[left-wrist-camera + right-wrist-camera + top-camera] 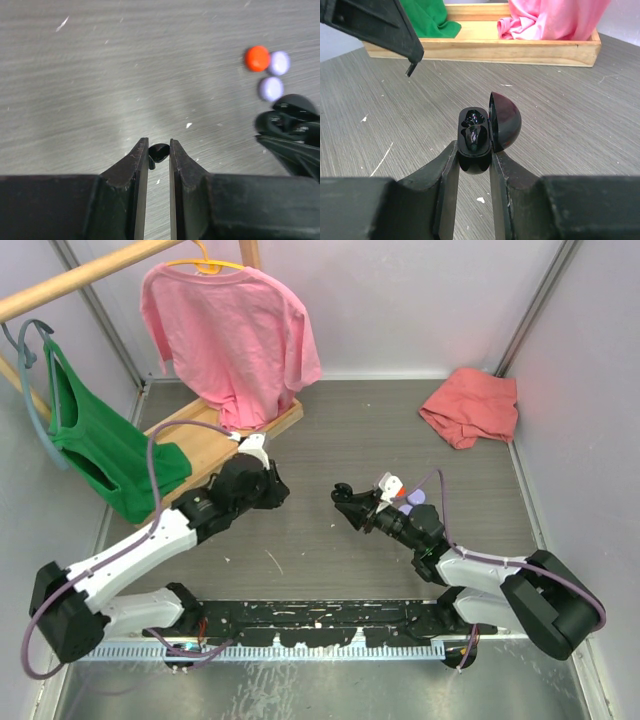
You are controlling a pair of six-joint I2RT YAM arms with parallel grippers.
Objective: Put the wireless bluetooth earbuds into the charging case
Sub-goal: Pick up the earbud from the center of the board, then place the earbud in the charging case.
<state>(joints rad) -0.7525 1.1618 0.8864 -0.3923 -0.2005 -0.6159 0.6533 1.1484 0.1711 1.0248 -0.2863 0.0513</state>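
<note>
In the right wrist view my right gripper is shut on a glossy black charging case, held above the table with its lid swung open to the right. One black earbud lies in the case's nearer socket; the farther socket is too glossy to read. My left gripper is shut on a second black earbud pinched at its fingertips. From above, the left gripper hovers a short way left of the case, apart from it.
An orange-red round case and two lilac ones lie on the table near the right gripper. A wooden rack base with pink and green shirts stands at the back left. A crumpled red cloth lies back right.
</note>
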